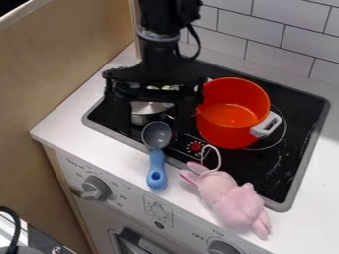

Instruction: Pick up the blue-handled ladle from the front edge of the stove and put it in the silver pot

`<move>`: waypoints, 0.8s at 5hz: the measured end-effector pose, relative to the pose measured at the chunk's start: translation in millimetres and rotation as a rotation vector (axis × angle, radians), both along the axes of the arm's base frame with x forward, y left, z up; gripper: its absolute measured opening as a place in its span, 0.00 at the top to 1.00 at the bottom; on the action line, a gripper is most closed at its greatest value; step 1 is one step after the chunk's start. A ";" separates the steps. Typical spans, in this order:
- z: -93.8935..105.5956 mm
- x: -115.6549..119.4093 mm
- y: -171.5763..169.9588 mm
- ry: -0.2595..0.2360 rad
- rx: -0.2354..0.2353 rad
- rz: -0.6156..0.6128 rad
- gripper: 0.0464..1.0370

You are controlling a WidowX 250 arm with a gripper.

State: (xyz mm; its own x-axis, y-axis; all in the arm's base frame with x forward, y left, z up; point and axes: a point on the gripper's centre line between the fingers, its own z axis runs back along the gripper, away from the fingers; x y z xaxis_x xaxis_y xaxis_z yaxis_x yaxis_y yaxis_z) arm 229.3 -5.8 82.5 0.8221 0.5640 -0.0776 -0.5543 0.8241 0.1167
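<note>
The black gripper hangs over the left part of the stove, open, its two fingers spread wide to the left and right. Between and beyond them a small silver pot stands on the stove, partly covered by the gripper. Just right of the right finger is an orange-red pot with pale handles. Below the gripper lies a spoon with a grey bowl and blue handle, its bowl over the stove's front edge. A pink plush rabbit with a white loop lies at the front right, partly on the stove's rim.
The black stove top has a grey rim and sits in a white counter. A wooden panel rises at the left, and a white tiled wall stands behind. Knobs line the front below the counter.
</note>
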 end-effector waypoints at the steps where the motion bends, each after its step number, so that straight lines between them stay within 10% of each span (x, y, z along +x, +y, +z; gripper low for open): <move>1: -5.7 -2.9 -7.8 -0.006 0.002 -0.001 0.04; 4: -23.4 -16.6 -12.7 -0.013 0.000 -0.013 0.04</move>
